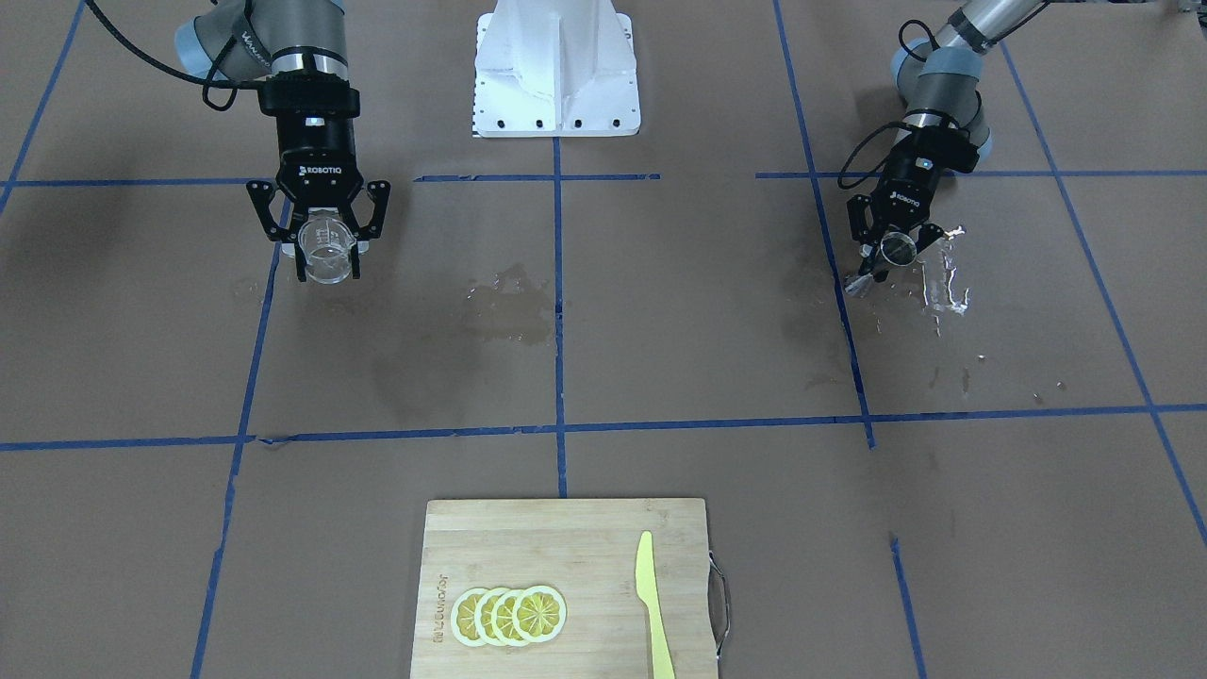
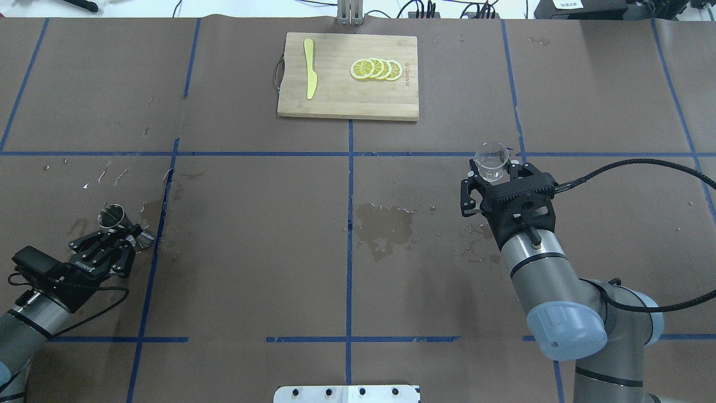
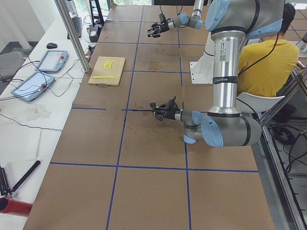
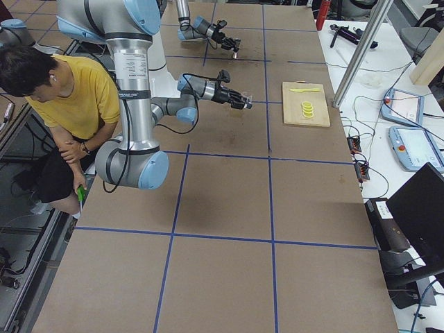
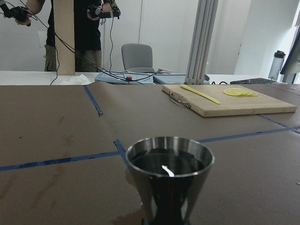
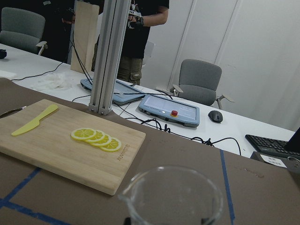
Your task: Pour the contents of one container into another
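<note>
The clear measuring cup (image 2: 491, 159) is held upright above the table in my right gripper (image 2: 492, 174), which is shut on it. The cup (image 6: 173, 197) looks empty in the right wrist view, and it shows at the left in the front-facing view (image 1: 325, 250). The steel jigger (image 2: 112, 215) stands on the table at my far left, and my left gripper (image 2: 124, 230) is shut on its waist. Its upper cone (image 5: 168, 173) has a dark interior in the left wrist view. Spilled water glints around the jigger (image 1: 896, 250). The two containers are far apart.
A wooden cutting board (image 2: 335, 95) with lemon slices (image 2: 376, 69) and a yellow knife (image 2: 309, 75) lies at the table's far side. A wet patch (image 2: 386, 224) marks the middle. A person in a yellow shirt (image 4: 76, 97) sits behind the robot.
</note>
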